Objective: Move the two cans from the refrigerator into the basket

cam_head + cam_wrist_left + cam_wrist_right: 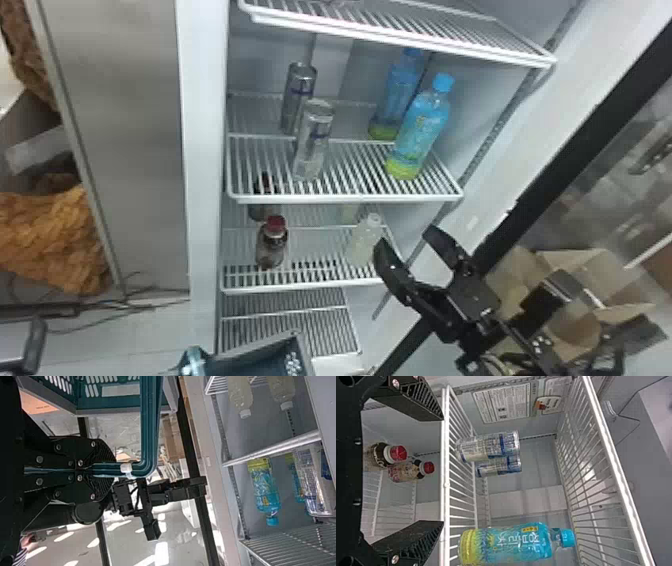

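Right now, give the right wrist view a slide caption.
Two cans and a blue bottle share one refrigerator shelf.

R arm [462, 332] blk, boxy jts, pale dots [545, 342]. R gripper [406, 236] & L gripper [114, 470] blk, ribbed pads [424, 397], rnd slvr screws [39, 459].

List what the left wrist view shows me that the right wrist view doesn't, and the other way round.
Left wrist view: the basket, its teal handle clamped in the left hand, and two pale bottles in the refrigerator.

Right wrist view: two red-capped bottles and a printed label on the refrigerator's inner wall.

Both: silver can surfaces, a blue-capped bottle, wire shelving and the right hand, its fingers apart.
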`<move>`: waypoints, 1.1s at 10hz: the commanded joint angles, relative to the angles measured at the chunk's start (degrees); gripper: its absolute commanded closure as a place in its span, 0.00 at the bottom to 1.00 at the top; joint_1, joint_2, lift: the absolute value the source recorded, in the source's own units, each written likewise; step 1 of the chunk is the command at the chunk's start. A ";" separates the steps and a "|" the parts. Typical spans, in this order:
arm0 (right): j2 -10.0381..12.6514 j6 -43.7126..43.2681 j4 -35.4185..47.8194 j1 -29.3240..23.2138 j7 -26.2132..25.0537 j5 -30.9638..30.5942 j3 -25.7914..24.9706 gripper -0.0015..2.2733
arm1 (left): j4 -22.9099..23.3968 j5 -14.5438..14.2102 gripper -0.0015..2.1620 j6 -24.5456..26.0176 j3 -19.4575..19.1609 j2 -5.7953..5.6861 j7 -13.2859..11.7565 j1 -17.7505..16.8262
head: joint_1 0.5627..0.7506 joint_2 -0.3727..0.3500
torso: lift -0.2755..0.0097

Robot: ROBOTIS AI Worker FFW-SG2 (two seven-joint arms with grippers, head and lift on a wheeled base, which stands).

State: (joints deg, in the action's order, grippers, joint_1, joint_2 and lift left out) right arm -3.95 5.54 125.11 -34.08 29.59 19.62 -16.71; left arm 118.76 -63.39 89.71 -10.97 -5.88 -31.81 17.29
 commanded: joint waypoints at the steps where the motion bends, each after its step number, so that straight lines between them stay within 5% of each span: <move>1: 0.00 1.76 0.68 1.18 -0.14 -0.89 0.49 0.05 | 0.00 -0.03 0.55 0.31 0.00 -0.09 0.08 0.00 | 0.70 0.03 | 0.84; 11: 0.00 10.62 1.24 10.18 -3.57 -6.48 4.71 0.05 | -0.14 -0.37 0.55 0.31 0.34 -0.18 0.08 -0.28 | 0.70 0.03 | 0.84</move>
State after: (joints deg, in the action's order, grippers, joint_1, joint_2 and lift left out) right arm -3.95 15.74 126.39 -24.25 26.06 13.37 -12.23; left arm 118.62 -63.76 89.71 -10.62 -6.06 -31.72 17.03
